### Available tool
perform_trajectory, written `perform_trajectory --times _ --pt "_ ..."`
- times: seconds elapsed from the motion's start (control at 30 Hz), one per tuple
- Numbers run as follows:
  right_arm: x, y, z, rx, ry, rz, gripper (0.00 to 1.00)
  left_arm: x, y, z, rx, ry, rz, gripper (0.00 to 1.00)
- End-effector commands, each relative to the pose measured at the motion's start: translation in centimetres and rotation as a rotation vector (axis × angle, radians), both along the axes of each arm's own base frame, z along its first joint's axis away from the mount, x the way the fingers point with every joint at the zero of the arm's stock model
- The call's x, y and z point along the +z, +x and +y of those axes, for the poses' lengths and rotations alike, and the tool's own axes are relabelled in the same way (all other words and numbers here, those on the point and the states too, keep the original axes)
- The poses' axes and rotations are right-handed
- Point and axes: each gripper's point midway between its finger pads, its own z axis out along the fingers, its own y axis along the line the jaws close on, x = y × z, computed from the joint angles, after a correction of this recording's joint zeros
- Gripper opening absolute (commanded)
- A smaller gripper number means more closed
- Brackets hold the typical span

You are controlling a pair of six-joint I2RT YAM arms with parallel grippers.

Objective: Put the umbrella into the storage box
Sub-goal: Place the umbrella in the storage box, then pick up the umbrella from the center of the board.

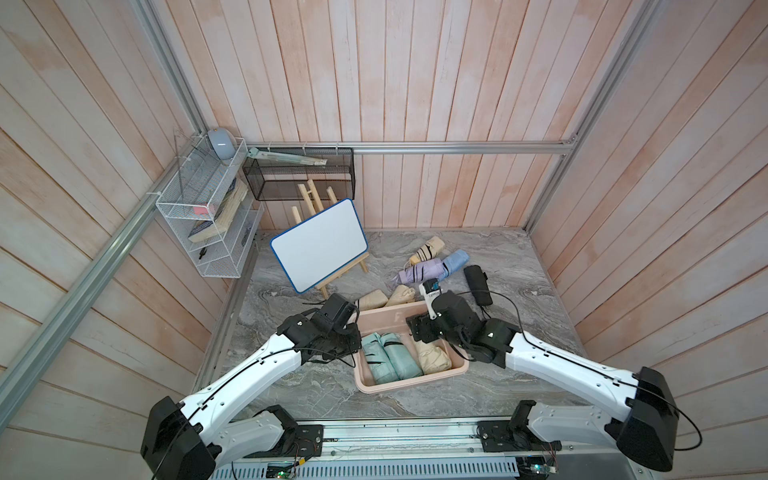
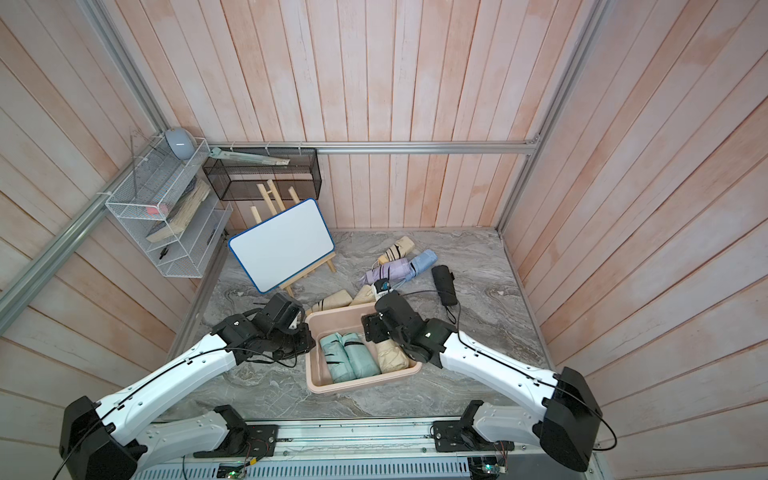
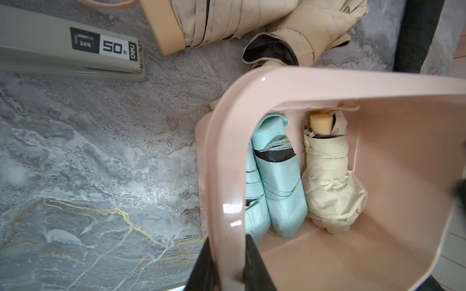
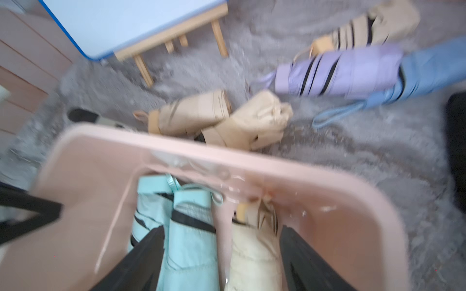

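Note:
The pale pink storage box (image 1: 409,386) (image 2: 361,384) stands near the table's front. Inside lie two mint folded umbrellas (image 1: 384,357) (image 3: 280,181) and a cream umbrella (image 1: 434,357) (image 3: 327,176). My left gripper (image 3: 229,238) is shut on the box's left rim (image 3: 219,163), one finger outside the wall and one inside. My right gripper (image 4: 222,229) hangs open over the box's right half, jaws wide apart above the cream umbrella (image 4: 254,252) and a mint one (image 4: 191,239), holding nothing. That view is blurred.
Beyond the box lie two beige umbrellas (image 1: 374,298) (image 1: 402,294), then lilac (image 1: 419,270), blue (image 1: 455,262), striped beige (image 1: 428,248) and black (image 1: 478,284) ones. A whiteboard on an easel (image 1: 320,245) stands back left. A grey stapler (image 3: 70,47) lies left of the box.

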Motion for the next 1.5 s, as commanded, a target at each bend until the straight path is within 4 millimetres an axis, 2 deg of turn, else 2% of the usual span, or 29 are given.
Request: perform_trajectory --times 0.0,0.07,0.17,0.43,0.63,0.73,0.87,1.0,1.03,1.13,1.2,1.33,1.47 --pt "3.5 0.9 -0.7 0.043 0.066 -0.024 0.78 0.0 -0.8 1.0 -0.131 0.078 -0.032 0.0" --pt "3.9 2.3 -2.0 0.011 0.075 -0.008 0.78 -0.2 -1.0 1.1 -0.157 0.09 -0.02 0.0" --pt "3.2 4.4 -4.0 -0.05 0.058 0.023 0.79 -0.4 -1.3 1.4 -0.174 0.103 0.0 0.0" --pt "-0.5 9.9 -8.3 -0.225 0.031 0.122 0.82 -0.4 -1.4 2.4 -0.17 0.117 0.024 0.0" --pt "-3.2 11.7 -6.3 -0.007 -0.064 0.081 0.86 -1.0 -1.7 2.9 -0.208 0.143 0.047 0.0" --pt "-4.0 13.4 -6.2 0.004 -0.097 0.072 0.87 -1.3 -1.9 3.3 -0.221 0.163 0.069 0.0" --pt "-5.1 14.6 -4.6 -0.012 0.005 0.163 0.87 -1.4 -2.1 3.8 -0.218 0.188 0.079 0.0" --pt "-6.6 14.4 -2.4 -0.065 0.165 0.296 0.87 -1.4 -2.1 3.8 -0.195 0.175 0.08 0.0" --pt "-6.8 14.4 -2.0 -0.079 0.2 0.311 0.87 -1.4 -2.1 3.7 -0.189 0.17 0.081 0.05" --pt "-7.3 14.1 -1.1 -0.128 0.283 0.343 0.88 -1.2 -1.8 3.6 -0.168 0.157 0.074 0.39" --pt "-7.7 14.1 -0.6 -0.152 0.321 0.368 0.89 -0.8 -1.5 3.4 -0.157 0.145 0.059 0.5" --pt "-9.5 13.9 0.2 -0.172 0.341 0.414 0.91 0.3 -0.7 3.0 -0.138 0.116 0.014 0.64" --pt "-11.2 14.0 0.7 -0.18 0.342 0.452 0.92 1.9 0.1 2.7 -0.111 0.086 -0.045 0.69"
